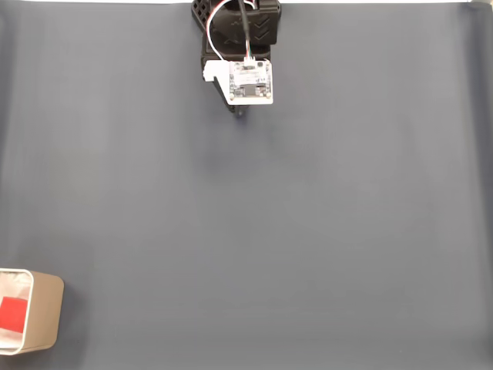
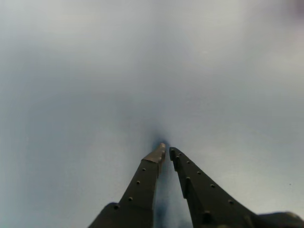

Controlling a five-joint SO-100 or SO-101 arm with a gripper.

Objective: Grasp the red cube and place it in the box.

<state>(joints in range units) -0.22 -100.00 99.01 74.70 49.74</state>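
The red cube (image 1: pixel 12 314) lies inside the beige box (image 1: pixel 46 312) at the bottom left corner of the fixed view. The arm sits folded at the top centre, far from the box, with its white circuit board (image 1: pixel 251 82) facing up. In the wrist view my gripper (image 2: pixel 166 150) points down at the bare grey mat, its two dark fingers nearly touching with nothing between them. In the fixed view its tip (image 1: pixel 240 112) peeks out just below the board.
A grey mat (image 1: pixel 277 216) covers the whole table. Its white far edge runs along the top of the fixed view beside the arm's base (image 1: pixel 239 19).
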